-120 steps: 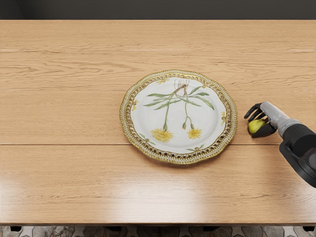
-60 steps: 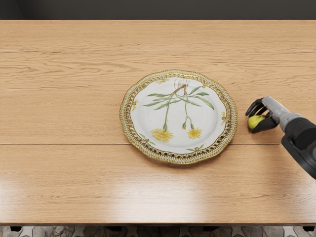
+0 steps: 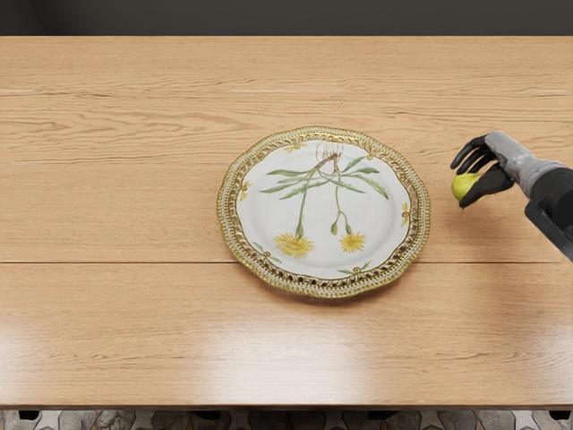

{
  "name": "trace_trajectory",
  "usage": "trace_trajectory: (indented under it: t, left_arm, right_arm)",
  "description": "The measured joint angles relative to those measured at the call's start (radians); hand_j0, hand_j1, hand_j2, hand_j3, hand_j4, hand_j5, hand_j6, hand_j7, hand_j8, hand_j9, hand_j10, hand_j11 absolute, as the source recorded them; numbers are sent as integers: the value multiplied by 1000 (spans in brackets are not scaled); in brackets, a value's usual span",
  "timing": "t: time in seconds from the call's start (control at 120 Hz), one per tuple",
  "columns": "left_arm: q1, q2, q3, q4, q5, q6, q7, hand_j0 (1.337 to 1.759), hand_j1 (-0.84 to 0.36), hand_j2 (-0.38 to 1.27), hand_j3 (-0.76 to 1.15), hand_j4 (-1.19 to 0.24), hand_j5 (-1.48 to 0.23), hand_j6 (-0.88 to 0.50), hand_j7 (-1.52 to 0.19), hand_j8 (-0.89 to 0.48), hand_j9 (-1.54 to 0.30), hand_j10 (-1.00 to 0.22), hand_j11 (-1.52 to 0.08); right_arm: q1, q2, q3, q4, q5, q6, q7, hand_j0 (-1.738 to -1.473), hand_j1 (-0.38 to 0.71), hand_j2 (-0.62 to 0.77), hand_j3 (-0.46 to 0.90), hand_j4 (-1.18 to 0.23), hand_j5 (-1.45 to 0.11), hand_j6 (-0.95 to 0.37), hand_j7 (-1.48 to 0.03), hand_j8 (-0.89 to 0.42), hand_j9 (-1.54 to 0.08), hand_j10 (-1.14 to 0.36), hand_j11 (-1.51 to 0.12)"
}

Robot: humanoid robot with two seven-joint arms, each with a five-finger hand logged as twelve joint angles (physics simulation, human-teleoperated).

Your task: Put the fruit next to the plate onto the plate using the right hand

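The small yellow-green fruit (image 3: 462, 185) is at the right of the frame, gripped in the dark curled fingers of the right hand (image 3: 483, 168), just past the plate (image 3: 417, 215). The hold looks shallow. The fruit could slip and roll across the table (image 3: 134, 134), or be released on the plate's raised rim and roll off. No brand or writing is legible; the plate shows only painted flowers.

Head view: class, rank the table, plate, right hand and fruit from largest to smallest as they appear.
1. table
2. plate
3. right hand
4. fruit, partly hidden in the hand's grasp, yet clearly smallest
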Motion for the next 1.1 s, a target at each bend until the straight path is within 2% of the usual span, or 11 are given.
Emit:
trace_trajectory:
  t: [0.458, 0.792, 0.867, 1.1]
  left_arm:
    - [0, 0, 0, 0, 0, 0, 0, 1658, 349, 1, 0, -2, 0, -3, 0, -3, 0, -2, 0]
    - [0, 0, 0, 0, 0, 0, 0, 1658, 349, 1, 0, -2, 0, -3, 0, -2, 0, -2, 0]
    - [0, 0, 0, 0, 0, 0, 0, 1658, 349, 1, 0, -2, 0, -3, 0, -2, 0, -2, 0]
    - [0, 0, 0, 0, 0, 0, 0, 1658, 349, 1, 0, -2, 0, -3, 0, -2, 0, -2, 0]
  right_arm:
    - [113, 55, 0, 0, 48, 11, 0, -1658, 372, 552, 0, -720, -993, -674, -960, -438, -983, -527, -971]
    - [139, 150, -2, 0, 59, 44, -1, -1658, 389, 550, 0, -721, -992, -650, -961, -431, -974, -513, -961]
    - [143, 172, -2, 0, 60, 50, -1, -1658, 377, 474, 0, -718, -998, -632, -961, -409, -977, -510, -964]
    - [141, 223, -11, 0, 60, 61, 0, -1658, 367, 480, 0, -720, -994, -647, -961, -424, -977, -522, -967]
